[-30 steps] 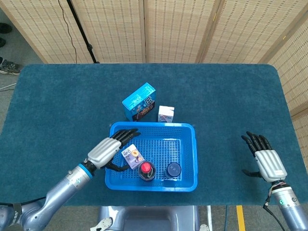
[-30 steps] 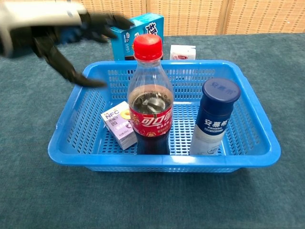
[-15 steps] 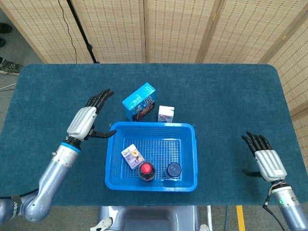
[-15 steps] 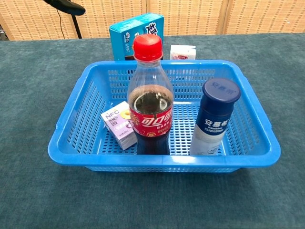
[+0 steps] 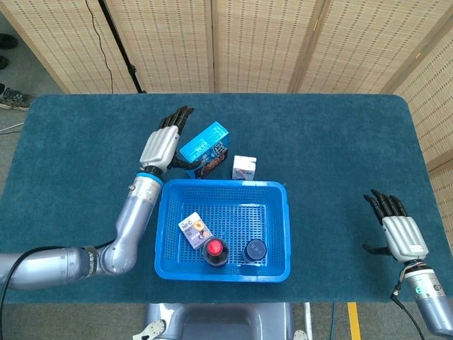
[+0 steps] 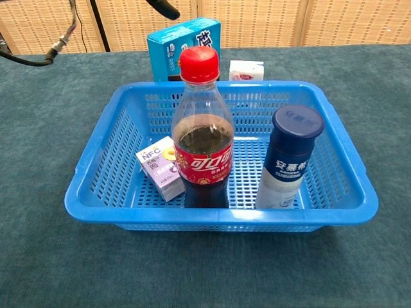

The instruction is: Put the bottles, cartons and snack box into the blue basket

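The blue basket (image 5: 224, 191) holds three things: a red-capped cola bottle (image 6: 203, 135), upright near its front wall; a dark-blue-capped bottle (image 6: 288, 158), upright just beside the cola; and a small purple-and-white carton (image 6: 160, 168), lying tilted on the basket floor on the cola's other side. Outside the basket, just behind its far wall, stand the blue snack box (image 5: 204, 149) and a small white carton (image 5: 244, 167), close together on the surface (image 5: 340, 142).

Half a second ago the left hand (image 5: 161, 147) hung spread well to the left of the basket's rear corner. It now sits further in, beside the snack box. Its fingers (image 5: 175, 119) are extended and apart, pointing away past the box's left end, while the thumb reaches toward the box's near face; whether it touches cannot be told. Nothing is grasped. The right hand (image 5: 398, 232) has barely moved: it rests open, fingers spread and holding nothing, well to the right of the basket. The basket's contents have not shifted.

The basket is rectangular moulded plastic, its walls and floor pierced with a fine grid of holes. The cola bottle is clear plastic with dark liquid and a red label. The surface is covered in teal, carpet-like fabric.
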Motion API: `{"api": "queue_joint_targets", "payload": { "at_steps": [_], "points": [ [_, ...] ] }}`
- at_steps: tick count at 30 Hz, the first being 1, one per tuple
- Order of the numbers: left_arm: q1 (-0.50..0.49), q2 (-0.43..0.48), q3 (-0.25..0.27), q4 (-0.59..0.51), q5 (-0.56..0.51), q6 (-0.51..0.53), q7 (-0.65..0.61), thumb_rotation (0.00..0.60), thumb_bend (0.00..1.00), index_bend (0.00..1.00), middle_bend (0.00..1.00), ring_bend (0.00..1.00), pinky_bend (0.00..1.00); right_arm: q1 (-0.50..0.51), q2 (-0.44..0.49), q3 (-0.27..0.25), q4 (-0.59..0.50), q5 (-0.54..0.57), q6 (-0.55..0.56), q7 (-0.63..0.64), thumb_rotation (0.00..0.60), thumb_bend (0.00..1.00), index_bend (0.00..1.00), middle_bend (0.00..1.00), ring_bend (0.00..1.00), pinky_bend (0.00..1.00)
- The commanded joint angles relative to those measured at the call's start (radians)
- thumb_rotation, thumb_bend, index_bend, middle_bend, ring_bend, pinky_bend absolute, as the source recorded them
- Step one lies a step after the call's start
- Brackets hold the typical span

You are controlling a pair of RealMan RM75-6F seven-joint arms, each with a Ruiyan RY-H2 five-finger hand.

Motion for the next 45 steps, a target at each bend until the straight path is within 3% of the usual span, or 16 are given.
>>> {"api": "queue_joint_targets", "payload": {
  "at_steps": [1,10,14,17,20,24,27,34,45],
  "points": [
    [-0.081,-0.089,-0.003,0.126,-0.071,-0.045,0.049,0.600,0.15,0.00,0.00,0.00,0.00,0.002,-0.001,0.004,0.011,0.004,-0.004,0.012,0.600,0.00,0.00,0.00,0.00,0.00],
    [-0.158,-0.215,-0.006,0.331,-0.161,-0.069,0.103,0.600,0.18,0.00,0.00,0.00,0.02,0.000,0.003,0.008,0.015,-0.004,0.008,0.051,0.600,0.00,0.00,0.00,0.00,0.00],
    [-0.168,-0.262,-0.011,0.398,-0.190,-0.068,0.110,0.600,0.36,0.00,0.00,0.00,0.26,0.000,0.008,0.006,0.012,-0.007,0.006,0.068,0.600,0.00,0.00,0.00,0.00,0.00],
    [-0.170,-0.274,-0.017,0.424,-0.216,-0.079,0.122,0.600,0.41,0.00,0.00,0.00,0.28,0.000,0.013,0.006,0.008,-0.008,0.005,0.078,0.600,0.00,0.00,0.00,0.00,0.00],
    [-0.171,-0.296,-0.024,0.460,-0.219,-0.069,0.119,0.600,0.48,0.01,0.03,0.10,0.36,0.000,0.014,0.005,0.007,-0.009,0.005,0.082,0.600,0.00,0.00,0.00,0.00,0.00],
    [-0.158,-0.315,-0.030,0.484,-0.158,-0.041,0.079,0.600,0.55,0.26,0.26,0.33,0.49,0.001,0.013,0.005,0.007,-0.011,0.002,0.086,0.600,0.00,0.00,0.00,0.00,0.00],
    [-0.133,-0.317,-0.033,0.473,-0.085,-0.008,0.027,0.600,0.60,0.38,0.37,0.43,0.55,0.002,0.011,0.004,0.008,-0.011,0.001,0.084,0.600,0.00,0.00,0.00,0.00,0.00],
    [-0.045,-0.231,-0.058,0.309,0.063,0.048,-0.084,0.600,0.61,0.44,0.42,0.47,0.56,0.004,0.004,-0.002,0.005,-0.016,-0.004,0.072,0.600,0.00,0.00,0.00,0.00,0.00],
    [0.169,0.129,-0.041,-0.305,0.273,0.075,-0.132,0.600,0.62,0.44,0.42,0.47,0.56,0.007,-0.009,-0.008,0.007,-0.014,-0.013,0.034,0.600,0.00,0.00,0.00,0.00,0.00]
  ]
}}
